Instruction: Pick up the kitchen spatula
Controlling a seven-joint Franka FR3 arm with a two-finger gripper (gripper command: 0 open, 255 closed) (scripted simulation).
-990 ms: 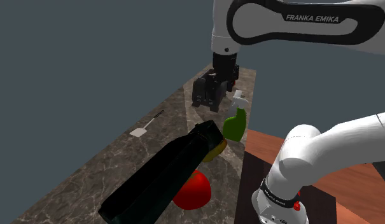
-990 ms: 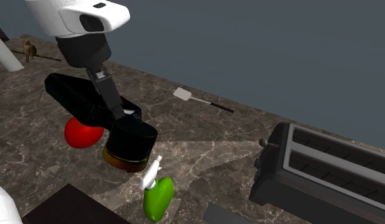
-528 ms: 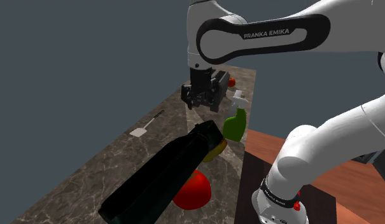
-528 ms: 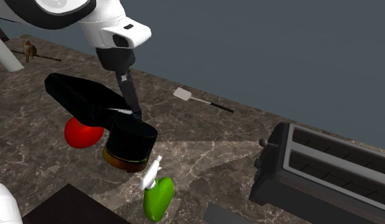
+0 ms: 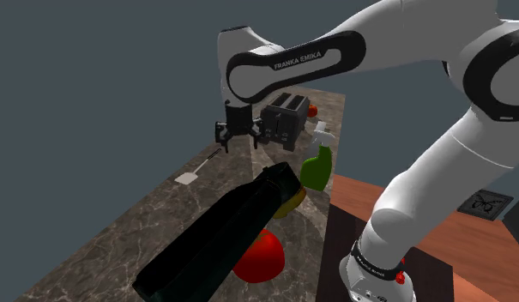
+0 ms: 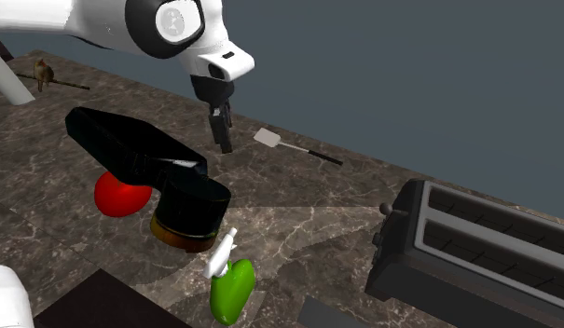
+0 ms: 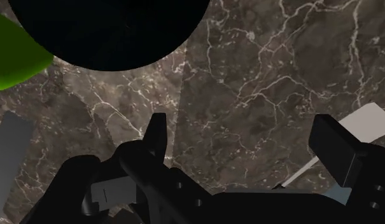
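Gripper (image 5: 240, 137) at upper centre of the shoulder view, hanging from the white arm (image 5: 292, 64) above the marble counter (image 5: 154, 223). Fingers spread apart, clasping nothing; in the wrist view, bare veined marble between the two black fingers (image 7: 158, 135). Pale flat patch just past one finger there, too cropped to name.

Spatula (image 5: 200, 168) flat on the counter, left of centre in the shoulder view and down-left of the gripper. White blade toward lower left, thin dark handle pointing up-right toward the gripper. Apart from the fingers, untouched. In the second exterior view, spatula (image 6: 296, 149) at upper centre near the counter's far edge, blade left, handle right. Gripper (image 6: 222, 140) just left of the blade, pointing down, off the surface.

Large black bottle (image 5: 223, 240) on its side across the lower centre of the shoulder view. Red ball (image 5: 259, 257) tucked against it at bottom centre. Green spray bottle (image 5: 317, 167) upright, right of centre, white trigger head on top. Dark toaster (image 5: 283, 116) behind the gripper, near the top; at lower right in the second exterior view.
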